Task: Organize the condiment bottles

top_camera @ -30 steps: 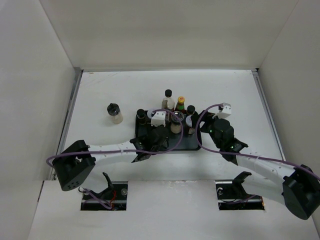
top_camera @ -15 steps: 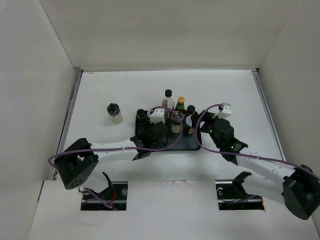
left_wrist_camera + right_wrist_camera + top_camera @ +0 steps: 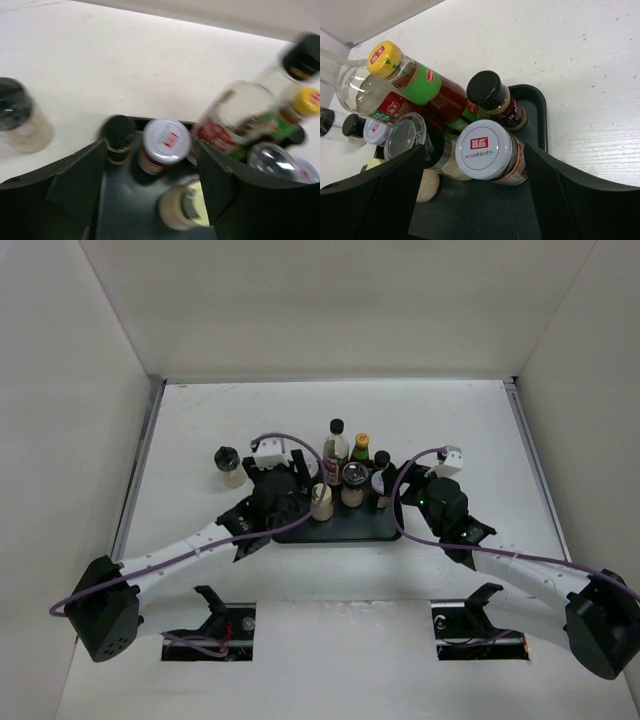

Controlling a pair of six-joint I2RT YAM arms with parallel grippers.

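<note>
Left gripper (image 3: 150,149) hangs spread and empty above the black tray's (image 3: 350,527) left part. The right gripper (image 3: 475,150) is likewise wide open beside the clustered condiment bottles (image 3: 352,462). One black-lidded spice jar (image 3: 228,466) stands alone on the table, off the tray. It is probably light, rigid glass (smooth, breakable), so pinch its body below the lid.

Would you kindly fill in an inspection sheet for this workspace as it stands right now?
Surface: white table, with a black tray near its middle.
Job's things: condiment bottles grouped on the tray; one black-lidded jar stands on the table left of it.
Clutter: nothing seen.
Grippers: left gripper jaws open, empty, above the tray's left end; right gripper jaws open, empty, at the tray's right end.
Cables: purple cables along both arms, looping near the bottles.
Surroundings: plain walls on three sides.
</note>
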